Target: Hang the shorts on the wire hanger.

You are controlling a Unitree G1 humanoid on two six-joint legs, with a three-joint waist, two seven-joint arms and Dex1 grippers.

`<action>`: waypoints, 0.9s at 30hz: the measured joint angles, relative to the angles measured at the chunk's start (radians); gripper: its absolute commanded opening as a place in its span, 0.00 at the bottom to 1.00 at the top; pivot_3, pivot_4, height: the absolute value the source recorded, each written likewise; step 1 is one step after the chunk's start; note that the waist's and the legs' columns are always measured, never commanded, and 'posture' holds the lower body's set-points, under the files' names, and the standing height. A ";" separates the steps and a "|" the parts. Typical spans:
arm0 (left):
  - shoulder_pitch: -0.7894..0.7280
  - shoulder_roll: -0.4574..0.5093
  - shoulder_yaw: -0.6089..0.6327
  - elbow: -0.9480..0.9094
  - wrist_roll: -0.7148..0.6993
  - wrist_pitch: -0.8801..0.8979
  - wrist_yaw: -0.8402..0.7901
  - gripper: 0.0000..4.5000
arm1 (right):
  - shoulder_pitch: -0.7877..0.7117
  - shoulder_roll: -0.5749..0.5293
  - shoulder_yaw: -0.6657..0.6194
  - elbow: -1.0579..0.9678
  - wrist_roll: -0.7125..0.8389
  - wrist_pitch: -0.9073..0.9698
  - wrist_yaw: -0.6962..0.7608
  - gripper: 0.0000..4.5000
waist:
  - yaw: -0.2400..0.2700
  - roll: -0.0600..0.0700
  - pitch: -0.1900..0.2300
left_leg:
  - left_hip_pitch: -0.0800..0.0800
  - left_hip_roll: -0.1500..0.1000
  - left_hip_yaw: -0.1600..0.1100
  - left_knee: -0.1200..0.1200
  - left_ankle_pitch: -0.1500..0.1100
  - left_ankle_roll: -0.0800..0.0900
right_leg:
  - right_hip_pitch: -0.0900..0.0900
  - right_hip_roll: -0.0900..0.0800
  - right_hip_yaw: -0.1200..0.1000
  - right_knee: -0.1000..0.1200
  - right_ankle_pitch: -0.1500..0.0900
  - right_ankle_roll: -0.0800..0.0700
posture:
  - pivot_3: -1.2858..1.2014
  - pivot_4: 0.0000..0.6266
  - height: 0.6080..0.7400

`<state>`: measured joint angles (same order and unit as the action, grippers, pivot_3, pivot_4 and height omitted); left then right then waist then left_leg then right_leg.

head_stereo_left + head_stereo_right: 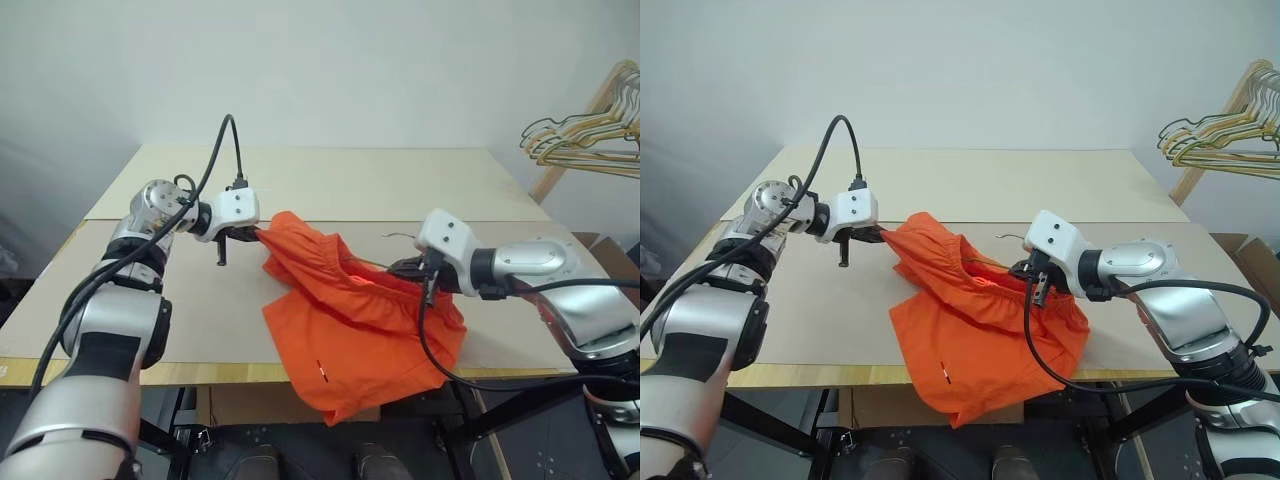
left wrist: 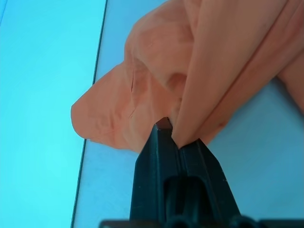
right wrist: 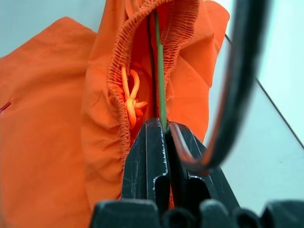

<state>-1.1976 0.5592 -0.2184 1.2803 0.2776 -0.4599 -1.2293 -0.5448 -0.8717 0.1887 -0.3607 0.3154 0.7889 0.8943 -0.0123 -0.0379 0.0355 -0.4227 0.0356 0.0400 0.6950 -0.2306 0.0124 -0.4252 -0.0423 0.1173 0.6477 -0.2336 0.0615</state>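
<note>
The orange shorts [image 1: 350,330] lie bunched on the table, one leg drooping over the front edge. My left gripper [image 1: 258,232] is shut on a fold of cloth at their left corner, lifted a little off the table; in the left wrist view the cloth [image 2: 156,71] is pinched between the fingertips [image 2: 159,137]. My right gripper [image 1: 400,268] sits at the waistband's right side, shut on the wire hanger [image 3: 160,66]. Its thin greenish wire runs into the gathered waistband [image 3: 118,76]. The hanger's small hook [image 1: 398,236] pokes out just behind that gripper.
The beige table [image 1: 330,180] stretches well beyond the shorts to the back and both sides. A cluster of gold and dark wire hangers [image 1: 590,135] hangs on a wooden rack at the far right. A black cable [image 3: 237,95] loops beside the right gripper.
</note>
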 measured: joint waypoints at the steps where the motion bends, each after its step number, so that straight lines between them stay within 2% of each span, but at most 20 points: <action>1: 0.004 0.002 0.000 0.000 -0.001 -0.002 -0.007 0.00 | -0.001 -0.008 0.000 0.001 -0.002 0.000 0.002 0.00 | 0.000 0.000 0.000 | 0.000 0.000 0.000 0.000 0.000 0.000 | 0.000 0.000 0.000 0.000 0.000 0.000 | 0.52 0.00 1.00; 10: 0.065 0.017 -0.028 -0.002 0.022 -0.119 -0.017 0.00 | -0.114 -0.043 -0.024 0.028 0.063 0.092 0.068 0.00 | -0.001 0.000 0.000 | 0.000 0.000 0.000 0.000 0.000 0.000 | 0.000 0.000 0.000 0.000 0.000 0.000 | 0.52 0.00 1.00; 13: 0.064 0.007 -0.025 -0.003 0.019 -0.126 0.011 0.14 | -0.152 -0.051 -0.022 0.029 0.088 0.133 0.100 0.00 | 0.001 0.000 0.000 | 0.000 0.000 0.000 0.000 0.000 0.000 | 0.000 0.000 0.000 0.000 0.000 0.000 | 0.52 0.00 1.00; 16: 0.049 0.004 -0.020 -0.008 0.000 -0.131 -0.041 0.36 | -0.209 -0.054 -0.006 0.030 0.111 0.199 0.126 0.00 | 0.000 0.000 0.000 | 0.000 0.000 0.000 0.000 0.000 0.000 | -0.001 0.000 0.000 0.000 0.000 -0.001 | 0.52 0.00 1.00; 24: -0.022 0.023 0.035 -0.100 -0.192 -0.070 -0.346 0.95 | -0.340 -0.106 0.087 0.074 0.130 0.330 0.200 0.00 | -0.003 0.001 0.000 | -0.001 0.001 0.001 0.000 0.000 0.000 | -0.003 0.000 0.000 0.001 0.000 -0.001 | 0.52 0.00 1.00; 25: -0.019 0.024 0.012 -0.127 -0.236 -0.048 -0.364 0.99 | -0.356 -0.111 0.108 0.083 0.127 0.334 0.212 0.00 | -0.005 0.001 0.001 | -0.002 0.001 0.001 0.000 0.000 0.000 | -0.003 0.000 0.000 0.001 0.000 -0.001 | 0.52 0.00 1.00; 27: -0.013 0.016 -0.028 -0.189 -0.325 -0.012 -0.379 0.99 | -0.393 -0.112 0.146 0.104 0.120 0.336 0.232 0.00 | -0.006 0.002 0.001 | -0.002 0.001 0.001 0.000 0.000 0.000 | -0.004 0.000 0.000 0.001 0.000 -0.001 | 0.52 0.00 1.00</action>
<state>-1.2102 0.5753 -0.2463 1.0908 -0.0475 -0.4720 -1.6084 -0.9382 -0.9839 0.3349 -0.2570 0.4350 1.1246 1.1259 -0.0181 -0.0360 0.0366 -0.4244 0.0367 0.0414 0.6949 -0.2307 0.0124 -0.4288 -0.0427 0.1178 0.6489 -0.2339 0.0604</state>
